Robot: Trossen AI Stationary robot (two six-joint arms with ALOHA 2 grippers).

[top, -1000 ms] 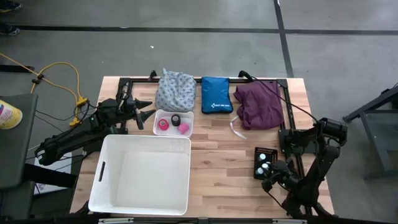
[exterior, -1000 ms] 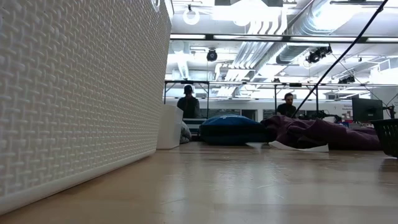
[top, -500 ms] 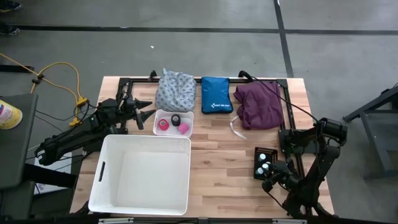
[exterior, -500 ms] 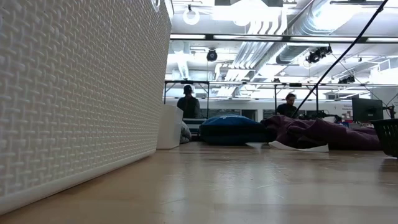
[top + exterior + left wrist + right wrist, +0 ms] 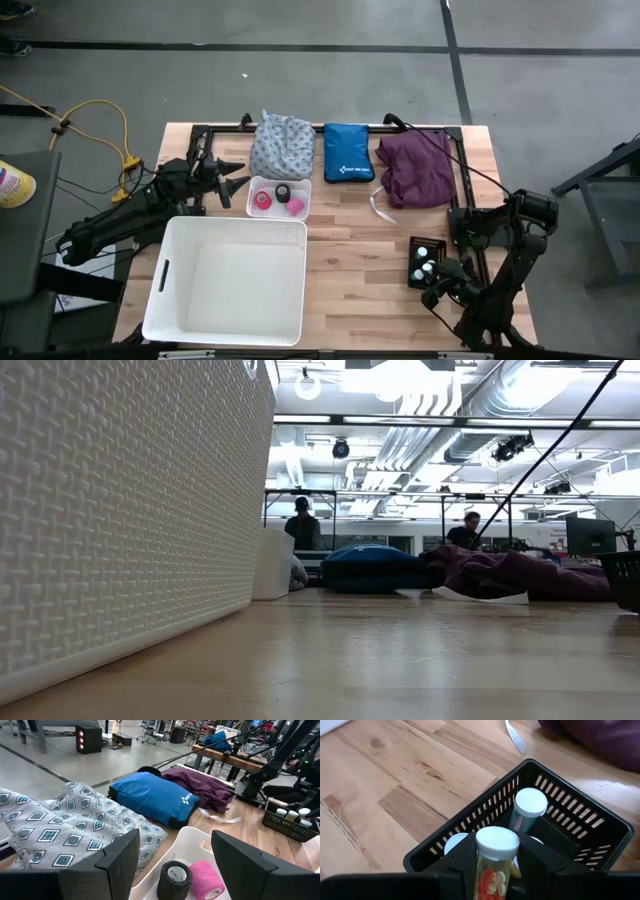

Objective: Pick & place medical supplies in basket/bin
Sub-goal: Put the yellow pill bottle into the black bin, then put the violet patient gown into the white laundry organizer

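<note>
My right gripper [image 5: 437,286] is at the near right, shut on a white-capped vial [image 5: 496,854] over a small black basket [image 5: 425,260] that holds more vials [image 5: 530,804]. My left gripper [image 5: 236,180] hovers open at the far left. It faces a small white tray [image 5: 278,197] that holds a black tape roll [image 5: 175,879] and a pink one [image 5: 206,880]. The grey-white patterned cloth [image 5: 282,146] and the purple cloth [image 5: 418,166] lie along the far edge. A large white bin [image 5: 228,282] stands at the near left. My right gripper pinches the vial's clear body [image 5: 487,877], just below its white cap [image 5: 497,842], between its two fingers [image 5: 462,862]. The fingers slant down and lie along the vial, whose cap end points up. The gripper hides the vial's lower end.
A blue zip pouch [image 5: 348,152] lies between the two cloths. A white strip [image 5: 378,205] lies beside the purple cloth. A black frame [image 5: 462,180] runs along the far and right edges. Bare wood [image 5: 355,270] lies between the bin and the basket. People stand in the room behind.
</note>
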